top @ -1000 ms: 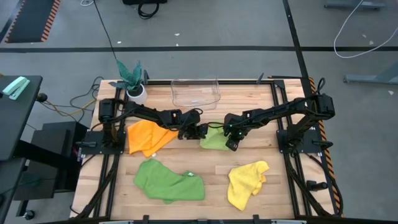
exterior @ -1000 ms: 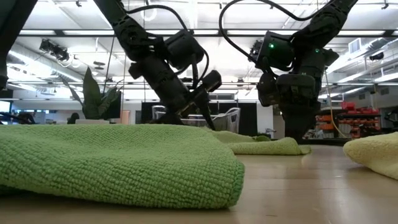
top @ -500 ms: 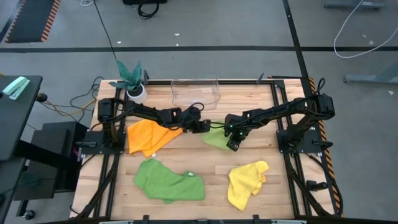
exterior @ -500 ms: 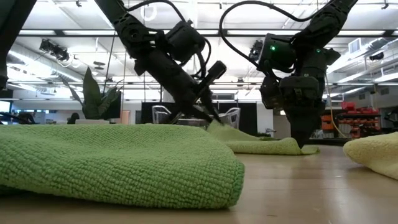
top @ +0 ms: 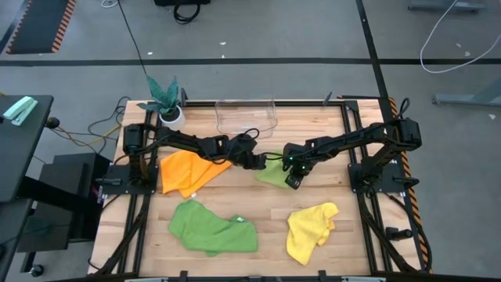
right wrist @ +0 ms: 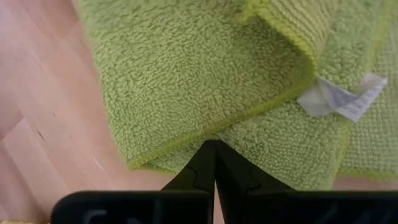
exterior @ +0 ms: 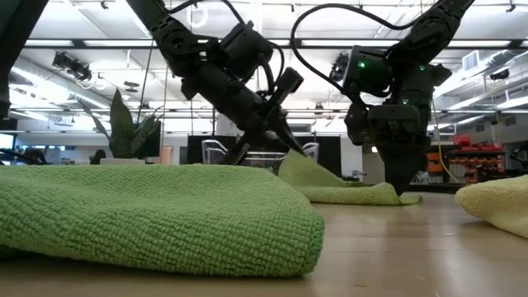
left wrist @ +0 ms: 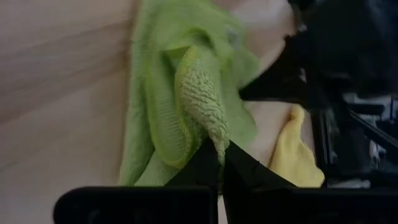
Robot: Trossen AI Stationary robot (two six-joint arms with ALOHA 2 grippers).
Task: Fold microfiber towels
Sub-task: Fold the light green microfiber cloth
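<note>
Since a second ago the left pincer (top: pixel 259 162) has snapped shut on the left edge of the lime green towel (top: pixel 273 174) and raised it off the surface (top: pixel 266 213), while the right pincer (top: pixel 293 181) has closed on the towel's 3 o'clock side. The towel lies mid-surface; a fold looks underway.

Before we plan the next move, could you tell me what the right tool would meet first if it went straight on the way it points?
The right tool would meet the light lime green towel at once; it already pinches its edge.
</note>
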